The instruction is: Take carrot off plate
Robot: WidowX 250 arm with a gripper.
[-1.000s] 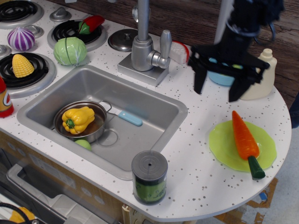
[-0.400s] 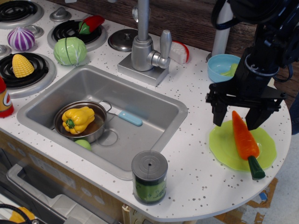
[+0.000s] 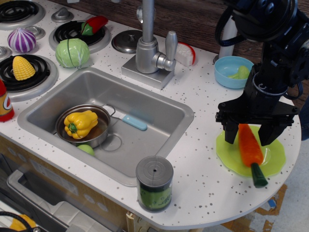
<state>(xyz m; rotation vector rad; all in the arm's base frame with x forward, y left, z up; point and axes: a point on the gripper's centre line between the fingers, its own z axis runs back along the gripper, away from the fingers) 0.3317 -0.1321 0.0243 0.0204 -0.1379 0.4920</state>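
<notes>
Claw (image 3: 247, 137) now lower than moment ago, fingers spread wide, straddling thin end of carrot (image 3: 248, 148), not clenched. Carrot lies on plate (image 3: 228, 153), turned slightly from before, green stem poking past near rim over table (image 3: 203, 183).

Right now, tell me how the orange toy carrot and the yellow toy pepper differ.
The glossy orange plastic carrot is long and tapered; the yellow plastic bell pepper is squat and lobed. The carrot lies on the flat lime-green plate with the black gripper straddling it; the pepper sits untouched in a small metal pot in the sink. Both are toy vegetables.
</notes>
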